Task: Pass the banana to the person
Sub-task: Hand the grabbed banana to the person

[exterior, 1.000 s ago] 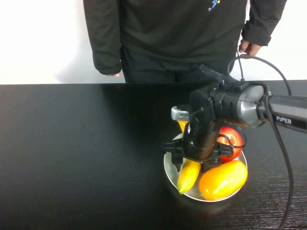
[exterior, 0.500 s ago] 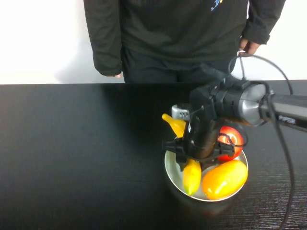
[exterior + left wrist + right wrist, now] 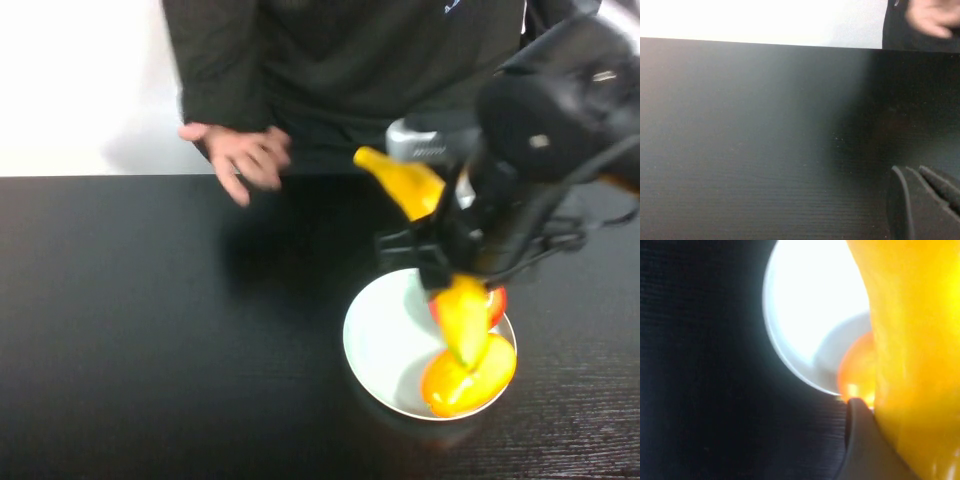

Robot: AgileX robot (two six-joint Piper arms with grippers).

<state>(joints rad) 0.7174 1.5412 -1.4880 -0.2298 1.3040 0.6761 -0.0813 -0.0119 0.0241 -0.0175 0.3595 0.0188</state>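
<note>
My right gripper [image 3: 455,262] is shut on the long yellow banana [image 3: 410,188] and holds it in the air above the white plate [image 3: 380,340], stem end pointing up toward the person [image 3: 350,60]. The person stands behind the table's far edge with one bare hand [image 3: 245,155] stretched forward over it, left of the banana. In the right wrist view the banana [image 3: 910,340] fills the side next to one dark finger [image 3: 860,440], with the plate [image 3: 805,305] below. My left gripper [image 3: 912,172] hovers shut over bare table, outside the high view.
A yellow-orange mango [image 3: 472,375] and a red fruit [image 3: 496,303] lie on the plate's right side; the mango also shows in the right wrist view [image 3: 856,375]. The black table [image 3: 150,320] stretches left of the plate.
My right gripper has lifted the banana off the plate and raised it toward the person. The person's hand has come up from their side and reached over the table's far edge.
</note>
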